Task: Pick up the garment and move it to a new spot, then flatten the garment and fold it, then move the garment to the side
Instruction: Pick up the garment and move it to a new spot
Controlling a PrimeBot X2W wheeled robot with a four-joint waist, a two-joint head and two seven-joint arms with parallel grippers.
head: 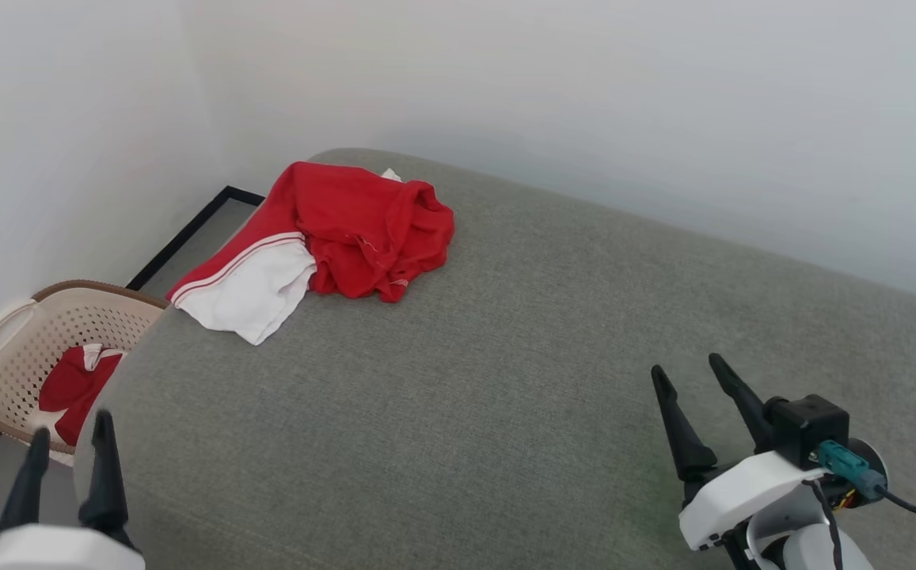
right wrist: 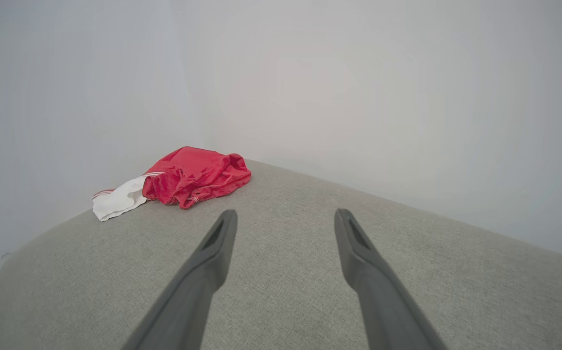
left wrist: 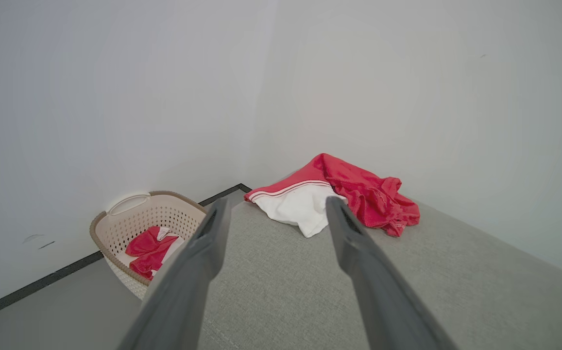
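garment (head: 347, 229) lies crumpled in a heap at the upper left of the head view, on the far corner of the grey upholstered cushion (head: 505, 356). red part is bunched up, and the white panel with striped trim spills toward the cushion's left edge. no lettering readable. nothing touches it. task looks not started: garment not picked up, not moved, not flattened, not folded, not put aside, so every step is left. left gripper (head: 72, 423) at lower left of frame, fingers spread apart, holding nothing, by the cushion's near left edge and well apart from the garment. right gripper (head: 686, 364) at lower right, fingers also spread, empty, over the cushion, well apart from the garment. around: beige perforated basket (head: 93, 286) on the floor at the left of frame, beside the cushion, with another red-and-white cloth (head: 74, 388) inside. pale walls close behind the garment, black skirting strip along the floor. no object stands between grippers and garment. likely snags: the wall corner may crowd the reach, and the basket cloth looks similar, easy to confuse.
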